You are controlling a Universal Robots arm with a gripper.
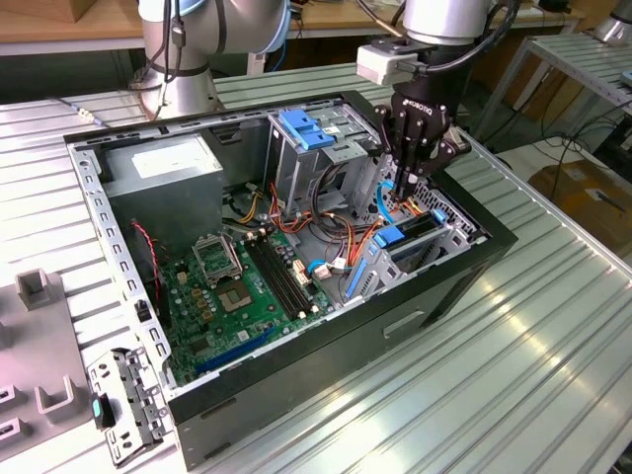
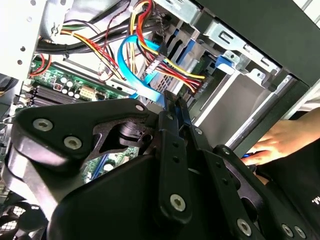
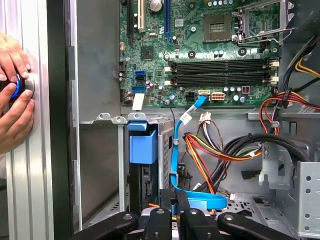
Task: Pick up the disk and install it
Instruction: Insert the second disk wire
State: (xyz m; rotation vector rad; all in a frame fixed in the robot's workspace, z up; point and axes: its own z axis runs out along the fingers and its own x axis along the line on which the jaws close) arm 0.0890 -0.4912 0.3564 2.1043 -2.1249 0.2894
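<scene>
The open computer case (image 1: 326,326) lies on its side on the ribbed metal table. My gripper (image 1: 403,188) reaches down into its front corner, over the drive bay. In that bay stands what looks like the disk (image 1: 417,229), on edge, a dark slab with blue side rails; its blue tab (image 3: 142,146) also shows in the first wrist view. My fingers (image 3: 163,205) are close together with the end of a blue data cable (image 3: 174,150) between them. The same cable (image 2: 142,75) curves down to my fingertips (image 2: 170,112) in the second wrist view.
A tall metal cage with a blue handle (image 1: 308,130) stands beside my gripper. A grey power supply (image 1: 163,173), the green motherboard (image 1: 237,286) and coloured wire bundles (image 3: 215,150) are inside the case. A person's hands (image 3: 12,100) rest on a blue button outside the case wall.
</scene>
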